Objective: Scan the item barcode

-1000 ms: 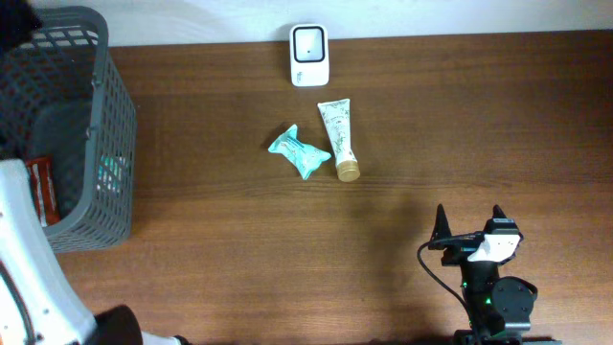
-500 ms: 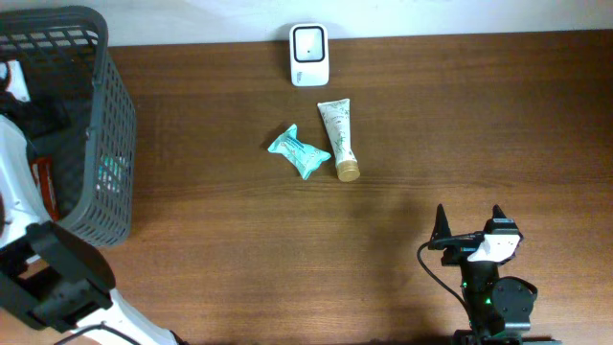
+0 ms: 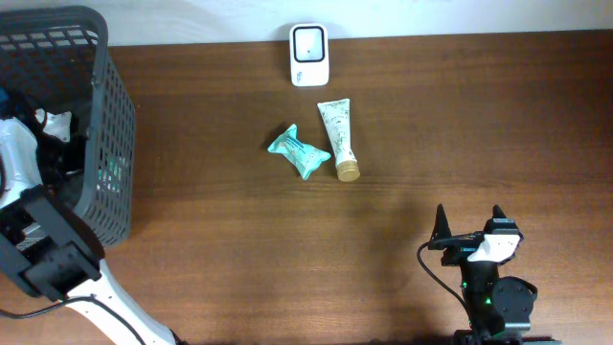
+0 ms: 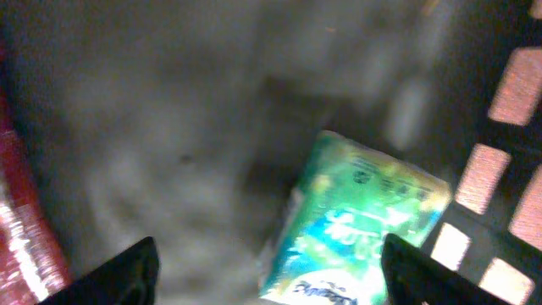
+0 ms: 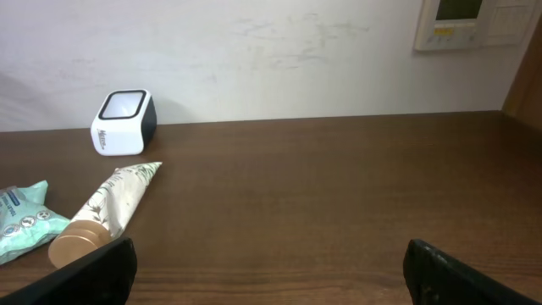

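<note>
**A:** What are the left fingers doing?

**B:** The left gripper (image 4: 269, 275) is down inside the basket (image 4: 508, 161) with its fingers (image 4: 127, 269) spread wide, clamped on nothing. A green packet (image 4: 356, 224) lies on the basket floor below and between them. There's a clear gap on the left-hand finger's side. The view is too blurred to tell whether the other finger touches it.

**A:** Anything else in there?

**B:** A red packet (image 4: 25, 229) at the left edge of that view, apart from the green one. The green packet lies close to the basket's mesh wall.

**A:** And the right side?

**B:** The right gripper (image 5: 271, 280) has its fingers wide apart and empty. It sits at the near right of the table (image 3: 431, 115), facing the far wall.

**A:** Where's the scanner?

**B:** The white scanner (image 3: 308, 55) stands at the far edge of the table, around the middle. Just nearer than it lies a tube (image 3: 338, 134), its cap (image 3: 348, 172) toward the near side. A teal packet (image 3: 299, 151) lies just left of the tube. The basket is at the far left, well apart from the scanner, and the left arm (image 3: 29, 192) reaches into it from the near side.
</note>
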